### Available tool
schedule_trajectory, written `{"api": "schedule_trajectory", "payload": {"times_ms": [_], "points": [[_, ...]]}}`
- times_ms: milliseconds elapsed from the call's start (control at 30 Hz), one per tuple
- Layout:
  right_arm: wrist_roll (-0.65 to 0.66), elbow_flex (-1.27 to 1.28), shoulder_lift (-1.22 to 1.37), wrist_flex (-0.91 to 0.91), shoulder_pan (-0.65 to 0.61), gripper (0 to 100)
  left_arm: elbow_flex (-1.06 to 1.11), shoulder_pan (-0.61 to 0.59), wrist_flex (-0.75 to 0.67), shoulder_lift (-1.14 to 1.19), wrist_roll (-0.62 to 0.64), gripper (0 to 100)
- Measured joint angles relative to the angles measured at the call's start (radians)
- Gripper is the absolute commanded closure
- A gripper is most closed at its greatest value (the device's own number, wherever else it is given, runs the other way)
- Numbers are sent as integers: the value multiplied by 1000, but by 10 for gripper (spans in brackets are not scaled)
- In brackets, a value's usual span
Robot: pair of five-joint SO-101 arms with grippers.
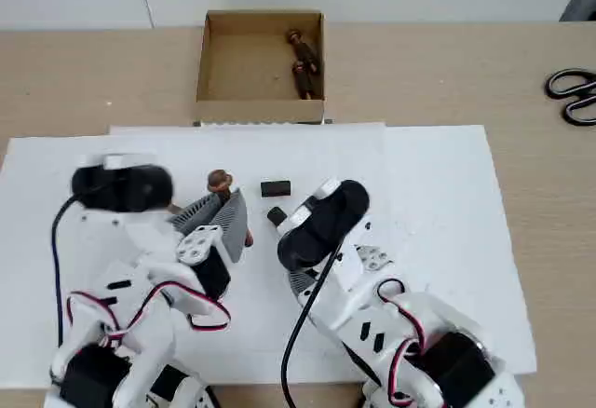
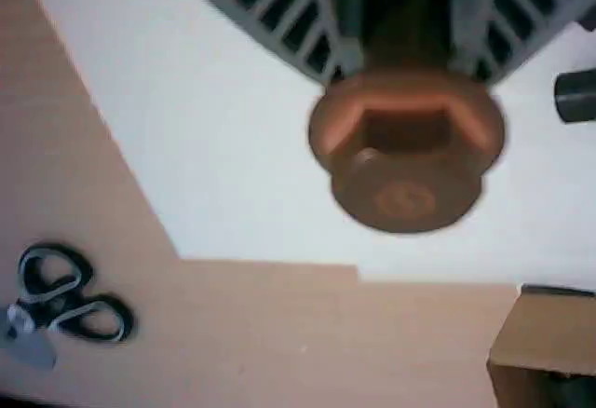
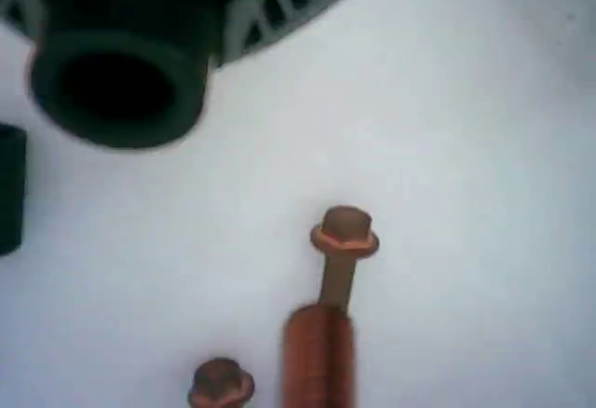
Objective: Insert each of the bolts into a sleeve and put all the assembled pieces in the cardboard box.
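Bolt (image 2: 407, 161) sits clamped in the left gripper (image 1: 222, 199), sleeve (image 3: 116, 87) pinched in the right gripper (image 1: 284, 221)

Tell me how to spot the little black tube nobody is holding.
Find the cardboard box, then come toward the arms onto the white paper. The loose sleeve lies there on its side. Another black sleeve sits in the right gripper; this one lies alone.

— Can you get through to the cardboard box (image 1: 214, 54)?
— I can. Only a loose sleeve (image 1: 276, 188) lies near the sheet's (image 1: 447, 175) far edge. Inside the box, assembled pieces (image 1: 304, 63) hug the right wall, and the left floor is free.
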Motion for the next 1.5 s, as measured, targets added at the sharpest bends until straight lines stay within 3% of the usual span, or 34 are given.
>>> {"api": "schedule_trajectory", "payload": {"times_ms": [200,500,867,1500], "points": [[71,103,0,-140,-48,995,54,-60,-49,-121,110,994],[130,120,0,-221,-48,995,58,-58,-77,-206,193,994],[227,120,0,-270,-49,995,81,17,-77,-206,196,994],[236,121,0,-287,-117,995,103,38,-46,-206,203,994]]}}
